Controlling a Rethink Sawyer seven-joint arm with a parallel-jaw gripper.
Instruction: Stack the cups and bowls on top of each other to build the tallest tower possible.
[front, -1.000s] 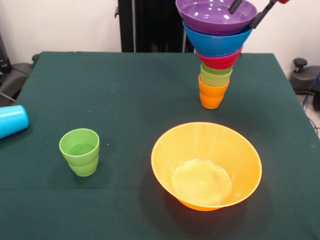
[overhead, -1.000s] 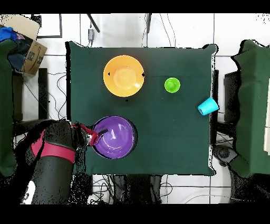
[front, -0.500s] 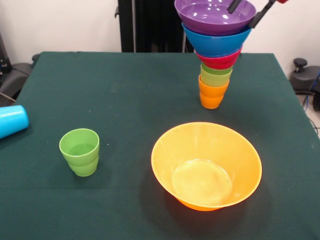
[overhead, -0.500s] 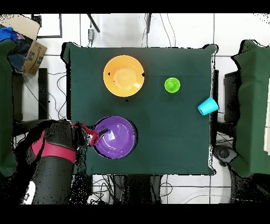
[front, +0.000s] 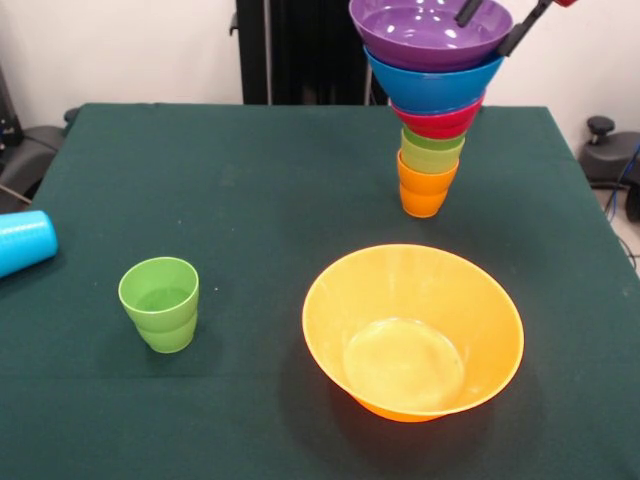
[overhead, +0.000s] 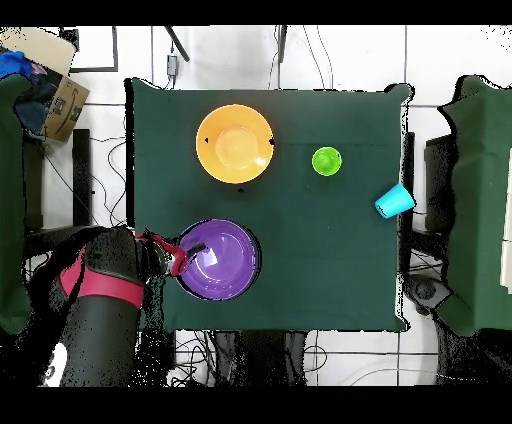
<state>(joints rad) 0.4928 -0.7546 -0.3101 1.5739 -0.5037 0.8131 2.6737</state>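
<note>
The tower (front: 431, 110) stands at the table's far right: orange cup (front: 424, 190) lowest, green cups (front: 431, 152), red bowl (front: 440, 120), blue bowl (front: 432, 85), purple bowl (front: 420, 30) on top. My gripper (front: 492, 25) is open, one finger inside the purple bowl's right rim and one outside. From overhead the gripper (overhead: 185, 255) sits at the purple bowl's (overhead: 222, 260) left edge. The green stepped cup (front: 160, 303) stands alone at the near left. The light blue cup (front: 20, 241) lies on its side at the left edge. The large orange bowl (front: 412, 330) sits upright near the front. No yellow cup shows.
The dark green table (front: 250, 180) ends just beyond the light blue cup (overhead: 394, 201). The robot's black pedestal (front: 300, 50) stands behind the far edge. A cardboard box (overhead: 55, 95) sits off the table in the overhead view.
The purple bowl has shifted very slightly at the tower's top. The gripper stays at its rim. Nothing else has moved.
</note>
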